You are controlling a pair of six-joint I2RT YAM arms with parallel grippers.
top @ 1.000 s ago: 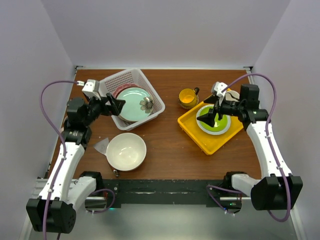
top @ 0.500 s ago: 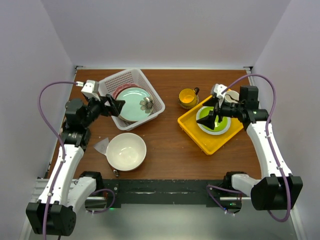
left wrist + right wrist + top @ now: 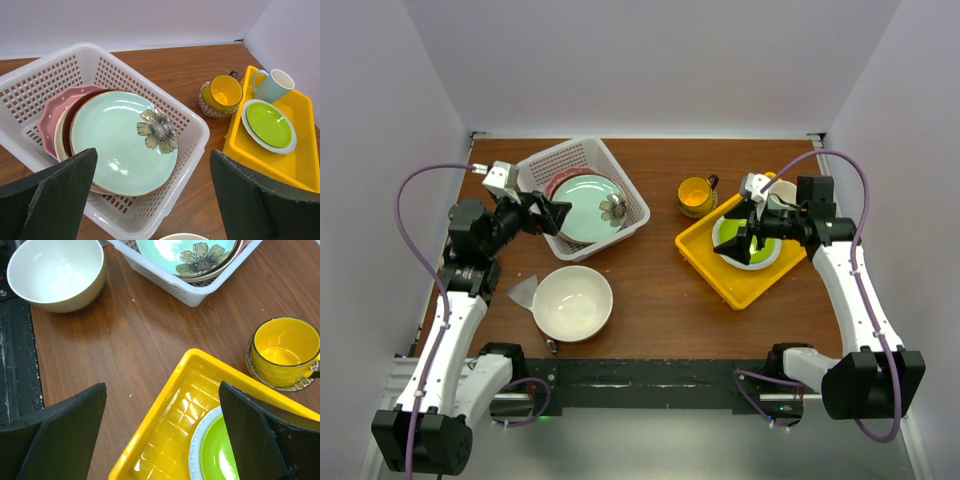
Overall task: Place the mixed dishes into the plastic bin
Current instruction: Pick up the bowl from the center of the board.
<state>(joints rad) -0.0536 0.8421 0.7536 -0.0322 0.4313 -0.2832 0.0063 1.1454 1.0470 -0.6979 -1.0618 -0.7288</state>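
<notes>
Two-arm workcell seen from above and from both wrists. The left hand (image 3: pixel 548 212) is spread wide, with nothing between its fingers (image 3: pixel 50 197). The plastic bin (image 3: pixel 570 155) lies just ahead of and below this hand, standing on the table (image 3: pixel 660 290). Inside the bin several dishes are stacked and lean toward its far-left wall. A pale green flowered plate (image 3: pixel 588 208) is on top, and a dark-rimmed dish (image 3: pixel 67 125) and a cream plate (image 3: pixel 60 145) show as edges beneath it. A pink dotted plate (image 3: pixel 60 107) sits at the back of the stack. The large cream bowl (image 3: pixel 572 302) stands upright outside the bin, behind and below the left hand on the arm-base side, near the bin but apart from it. A pale triangular scrap (image 3: pixel 524 291) lies just beside the bowl.

The right hand (image 3: pixel 748 238) is likewise spread and holds nothing. It hangs over the yellow tray (image 3: pixel 720 275), directly above the lime-green plate (image 3: pixel 270 124) that rests in the tray. A pale blue mug (image 3: pixel 272 85) stands in the tray's far corner, beyond this hand. The yellow mug (image 3: pixel 696 195) stands upright on a woven coaster (image 3: pixel 260 380) outside the tray, just beside its far edge. It is ahead of the right hand, between that hand and the bin. From the right wrist, the bin and the cream bowl lie well ahead, across bare table.
</notes>
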